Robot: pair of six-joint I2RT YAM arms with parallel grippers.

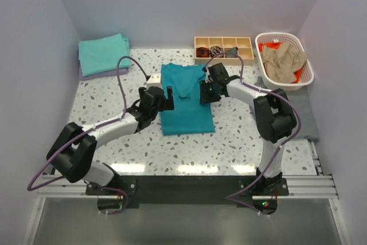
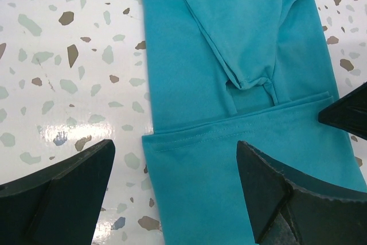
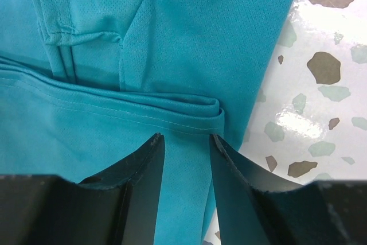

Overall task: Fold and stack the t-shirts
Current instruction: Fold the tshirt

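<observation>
A deep teal t-shirt [image 1: 184, 98] lies flat at the table's centre, sleeves folded in and its lower part folded up over the body. My left gripper [image 1: 168, 98] is at its left edge, open wide. In the left wrist view [image 2: 175, 159] one finger [image 2: 63, 193] is over the bare table and the other [image 2: 287, 199] over the shirt [image 2: 229, 38]. My right gripper [image 1: 205, 93] is at the shirt's right edge, open. In the right wrist view [image 3: 186, 139] its tips sit just in front of the folded hem [image 3: 172, 113]. Neither gripper holds fabric.
Folded aqua-green shirts on a lavender one [image 1: 103, 54] are stacked at the back left. A wooden compartment tray [image 1: 223, 49] stands at the back. A white lattice basket [image 1: 304, 76] at the back right holds tan [image 1: 282, 58] and orange shirts. A grey cloth [image 1: 309, 116] lies at the right edge.
</observation>
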